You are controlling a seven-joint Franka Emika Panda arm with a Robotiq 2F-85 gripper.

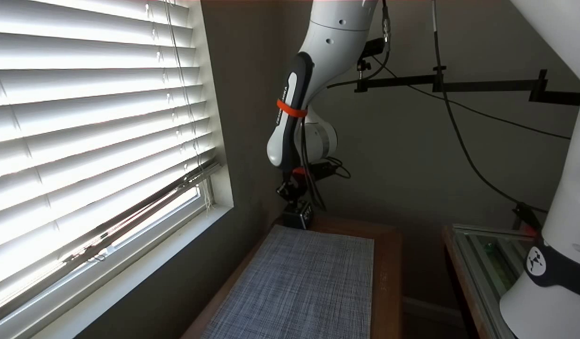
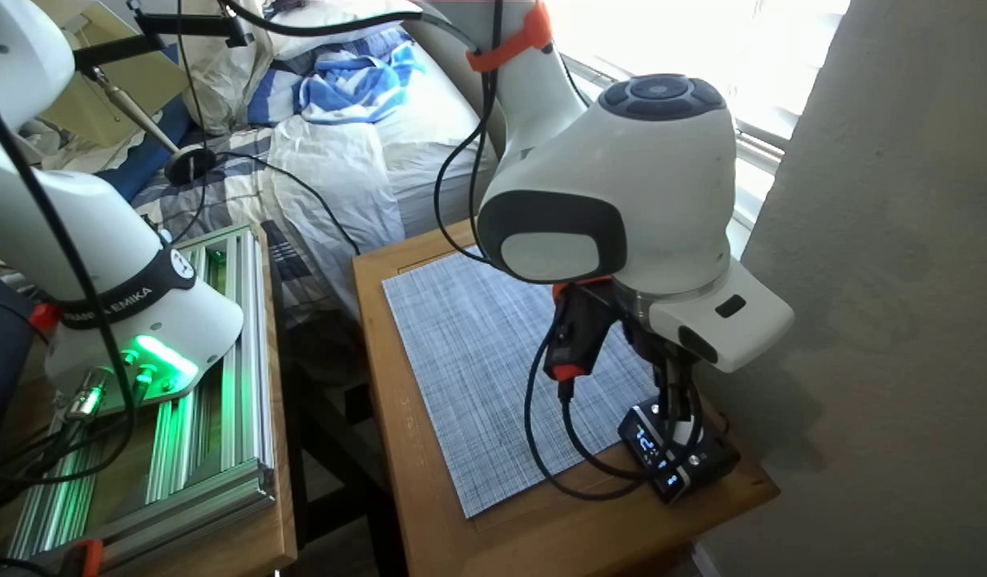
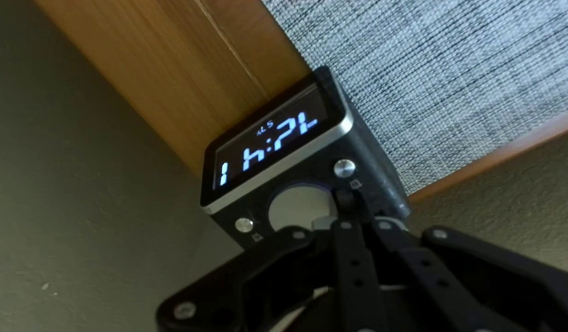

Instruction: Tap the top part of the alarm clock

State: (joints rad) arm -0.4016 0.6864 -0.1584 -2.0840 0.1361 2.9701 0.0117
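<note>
in an exterior view, the alarm clock (image 1: pixel 295 219) is sitting just beside the grey mat (image 1: pixel 309 282); in an exterior view, the gripper (image 2: pixel 676 413) is hanging beside the mat; in the wrist view, pinched-together fingers (image 3: pixel 354 210) are partly covering the top part (image 3: pixel 298 207).

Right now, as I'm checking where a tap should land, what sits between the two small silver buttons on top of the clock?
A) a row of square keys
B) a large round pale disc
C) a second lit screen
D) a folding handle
B: in the wrist view, the alarm clock shows a large round pale disc, partly hidden by the gripper, between its two small silver buttons.
</note>
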